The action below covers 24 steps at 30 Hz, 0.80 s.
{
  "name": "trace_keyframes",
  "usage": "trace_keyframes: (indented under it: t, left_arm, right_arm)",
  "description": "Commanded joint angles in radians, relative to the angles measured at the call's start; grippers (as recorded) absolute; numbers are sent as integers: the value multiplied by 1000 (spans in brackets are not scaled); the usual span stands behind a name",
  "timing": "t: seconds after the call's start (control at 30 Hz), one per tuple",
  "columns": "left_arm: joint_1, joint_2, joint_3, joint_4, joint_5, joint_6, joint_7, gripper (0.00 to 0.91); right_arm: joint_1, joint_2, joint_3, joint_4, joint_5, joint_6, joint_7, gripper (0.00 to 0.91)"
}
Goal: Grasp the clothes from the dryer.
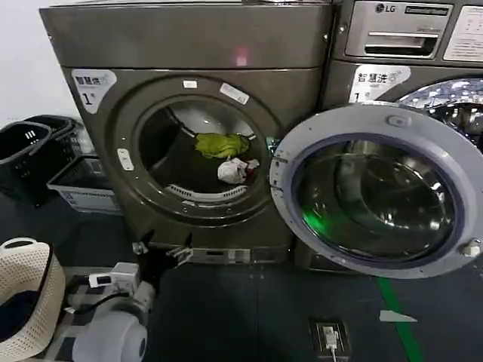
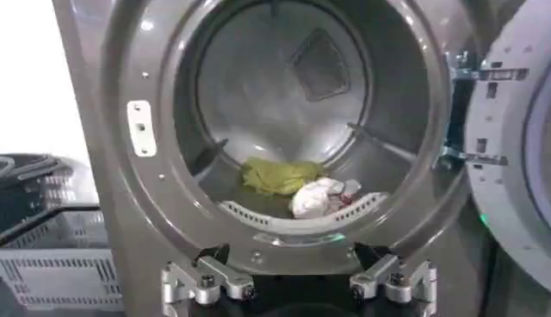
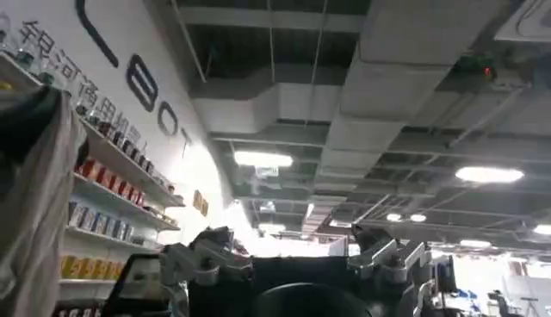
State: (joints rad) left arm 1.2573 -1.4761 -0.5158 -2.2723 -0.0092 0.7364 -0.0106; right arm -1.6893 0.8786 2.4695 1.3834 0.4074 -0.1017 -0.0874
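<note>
Nearest the head camera, at the lower left, sits the robot's left arm [image 1: 113, 332], white and grey, low in front of the dryer [image 1: 189, 45], with a cream woven basket beside it at the frame's edge. From the left wrist camera, the left gripper [image 2: 297, 282] faces the dryer's porthole from just outside and below the rim, its two metal fingers [image 2: 207, 280] spread wide apart and holding nothing. Inside the drum lie the clothes: a lime-green garment [image 1: 221, 145] toward the back of the drum floor, and a smaller white-pinkish bundle [image 1: 234, 170] just in front of it, touching or nearly touching it, close to the perforated inner lip of the opening. Both pieces are untouched by either gripper. Hinged at the right, the dryer's round door [image 1: 377, 188] stands swung fully open, partly covering the grey LG machine [image 1: 407, 38] next to it. A white sticker with a "1" [image 1: 92, 84] marks the dryer's upper left corner. To the left of the dryer, on the dark floor, stand a grey slatted basket [image 1: 79, 185] and a black basket [image 1: 30, 147]. From its wrist camera, the right gripper [image 3: 297, 263] points upward toward a ceiling with lights and ducts, shelves of goods [image 3: 103, 198] to one side; its fingers are spread apart and empty.
</note>
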Motion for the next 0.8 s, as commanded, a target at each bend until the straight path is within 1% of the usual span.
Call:
trace_keyframes:
  t: [0.03,0.3,0.43,0.53,0.8]
  left_arm:
    - [2,5,19,3,46,49,-16,907]
    - [4,-1,28,9,26,49,-43,907]
    - [5,-3,20,12,12,49,-22,907]
    - [11,0,20,5,51,49,43,907]
    - [8,-3,23,3,38,49,36,907]
  right_arm:
    - [1,0,1,0,0,0,-1,907]
    - [3,0,-2,-4,0,0,-1,907]
    - [1,0,1,-6,0,0,-1,907]
    - [-2,3,2,-4,0,0,-3,907]
    - [-3,7,6,-4,1,0,-3,907]
